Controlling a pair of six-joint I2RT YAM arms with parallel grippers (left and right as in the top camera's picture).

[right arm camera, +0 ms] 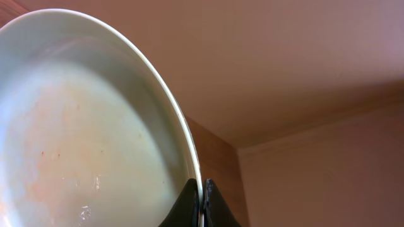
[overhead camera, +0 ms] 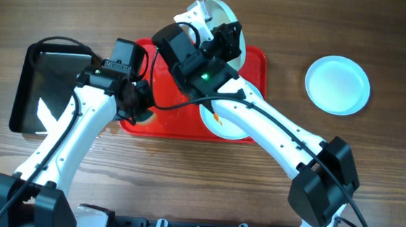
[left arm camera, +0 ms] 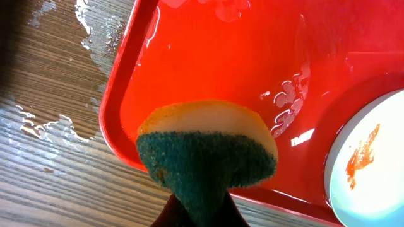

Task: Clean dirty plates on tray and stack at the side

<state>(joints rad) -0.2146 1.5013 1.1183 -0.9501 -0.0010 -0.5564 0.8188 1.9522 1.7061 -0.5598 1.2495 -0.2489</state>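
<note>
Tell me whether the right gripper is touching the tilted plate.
Touching. In the right wrist view, the right gripper is clamped on the rim of the plate, with no gap between them.

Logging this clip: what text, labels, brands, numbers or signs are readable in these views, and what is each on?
None readable in any view.
The red tray, black tray, sponge, held plate, smeared plate and plate on the table show no markings.
A green light glows on the right arm; it carries no text.
</note>
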